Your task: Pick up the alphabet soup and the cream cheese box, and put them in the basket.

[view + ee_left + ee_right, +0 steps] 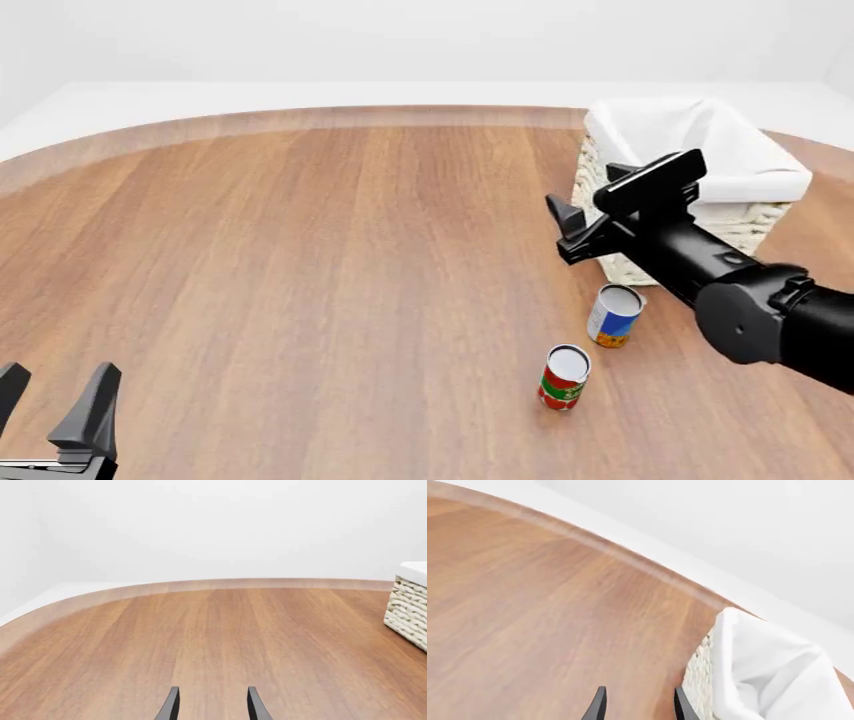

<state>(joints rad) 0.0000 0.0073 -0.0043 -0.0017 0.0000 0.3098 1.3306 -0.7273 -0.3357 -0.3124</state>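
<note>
The alphabet soup [614,315], a blue and white can with orange at its base, stands upright on the table just in front of the basket [694,165]. The basket is cream wicker with a white cloth lining, and it also shows in the left wrist view [408,609] and the right wrist view [760,677]. My right gripper [566,232] hovers open and empty beside the basket's left wall, above and behind the soup can; its fingertips [638,705] hold nothing. My left gripper [51,400] stays open and empty at the near left corner [209,705]. The cream cheese box is out of view.
A red and green can [565,377] stands upright a little nearer than the soup can. The wooden table [307,250] has a rounded far edge against a white backdrop.
</note>
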